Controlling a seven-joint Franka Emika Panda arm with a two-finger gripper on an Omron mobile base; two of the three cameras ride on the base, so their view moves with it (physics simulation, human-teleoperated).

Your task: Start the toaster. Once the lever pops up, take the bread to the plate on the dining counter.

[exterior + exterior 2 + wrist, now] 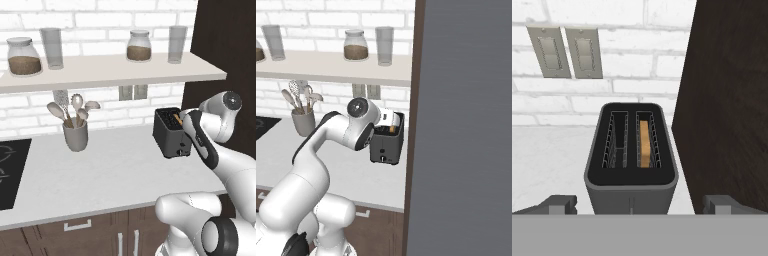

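White brick wall (637, 75) backed grey worktop (110, 170). Toaster (631, 165) stood at worktop's 3 o'clock end beside dark cabinet panel (732, 100). Bread (644, 144) sat in right slot. Gripper (639, 205) hovered above toaster's near end, jaws spread wide, grasping nothing.

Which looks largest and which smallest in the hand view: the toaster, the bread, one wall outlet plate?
1. toaster
2. wall outlet plate
3. bread, only its top edge showing in the slot

The outlet plate stands farther away.
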